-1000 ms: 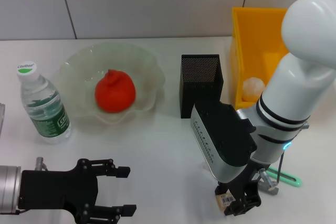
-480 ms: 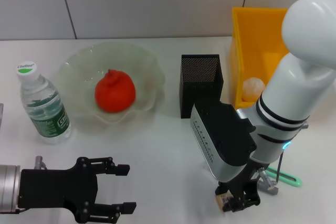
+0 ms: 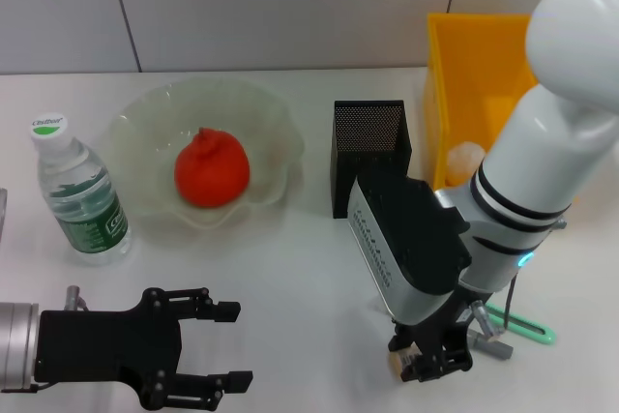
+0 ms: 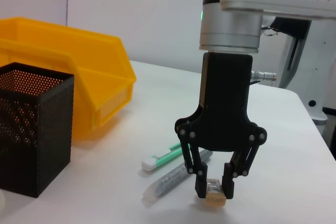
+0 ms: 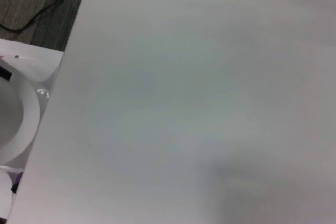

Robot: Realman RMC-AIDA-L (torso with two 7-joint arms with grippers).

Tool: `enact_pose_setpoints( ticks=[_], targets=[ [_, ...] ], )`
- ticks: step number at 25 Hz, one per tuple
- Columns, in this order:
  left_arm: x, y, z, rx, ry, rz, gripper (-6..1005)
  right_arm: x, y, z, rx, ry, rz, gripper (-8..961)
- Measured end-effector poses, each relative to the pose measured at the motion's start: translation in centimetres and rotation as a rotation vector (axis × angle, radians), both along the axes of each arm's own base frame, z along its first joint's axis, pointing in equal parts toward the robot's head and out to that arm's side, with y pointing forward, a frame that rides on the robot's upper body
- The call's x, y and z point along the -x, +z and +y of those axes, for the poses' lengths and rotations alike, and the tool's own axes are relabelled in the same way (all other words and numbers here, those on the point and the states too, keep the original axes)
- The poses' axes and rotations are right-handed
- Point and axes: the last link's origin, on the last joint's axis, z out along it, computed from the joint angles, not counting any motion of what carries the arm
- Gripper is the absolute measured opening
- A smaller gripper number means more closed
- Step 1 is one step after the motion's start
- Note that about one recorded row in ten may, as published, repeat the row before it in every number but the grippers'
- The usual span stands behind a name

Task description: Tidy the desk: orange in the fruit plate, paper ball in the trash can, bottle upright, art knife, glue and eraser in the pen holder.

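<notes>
My right gripper (image 3: 426,363) is near the table's front edge, shut on a small tan eraser (image 3: 395,363); the left wrist view shows that eraser (image 4: 214,193) pinched between the right gripper's fingertips (image 4: 201,187), just at the table top. Beside it lie a green art knife (image 4: 161,159) and a grey glue stick (image 4: 176,179). The orange (image 3: 211,169) rests in the glass fruit plate (image 3: 145,118). At the far left the bottle (image 3: 79,192) stands upright. A paper ball (image 3: 468,157) lies in the yellow trash can (image 3: 479,55). Behind my right gripper is the black mesh pen holder (image 3: 369,157). My left gripper (image 3: 224,347) hangs open at front left.
The green art knife (image 3: 530,329) lies right of my right gripper, partly behind the arm. The right wrist view shows only bare white table (image 5: 199,103) and its edge over the floor and a round white device.
My right gripper has shifted slightly left and back with the eraser in it. The left arm has stayed put.
</notes>
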Motion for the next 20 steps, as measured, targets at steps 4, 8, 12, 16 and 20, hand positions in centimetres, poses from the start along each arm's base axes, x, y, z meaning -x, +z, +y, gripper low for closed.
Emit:
enact_pose_setpoints(
  ticks=[4, 8, 12, 16, 20],
  targets=[
    [0.0, 0.0, 0.0, 0.000, 0.001, 0.000, 785, 0.9, 1.1, 0.3, -0.003, -0.045, 0.069, 268],
    [0.1, 0.0, -0.1, 0.001, 0.002, 0.001, 785, 1.3, 2.1, 0.6, -0.019, -0.086, 0.147, 263],
    [0.1, -0.1, -0.1, 0.004, 0.003, 0.006, 784, 1.2, 3.7, 0.9, -0.044, -0.135, 0.274, 261],
    [0.2, -0.1, -0.1, 0.004, 0.003, 0.006, 784, 0.6, 5.4, 1.3, -0.082, -0.186, 0.409, 260],
    [0.2, -0.1, -0.1, 0.004, 0.004, 0.006, 785, -0.7, 7.5, 1.6, -0.147, -0.240, 0.610, 261]
  ],
)
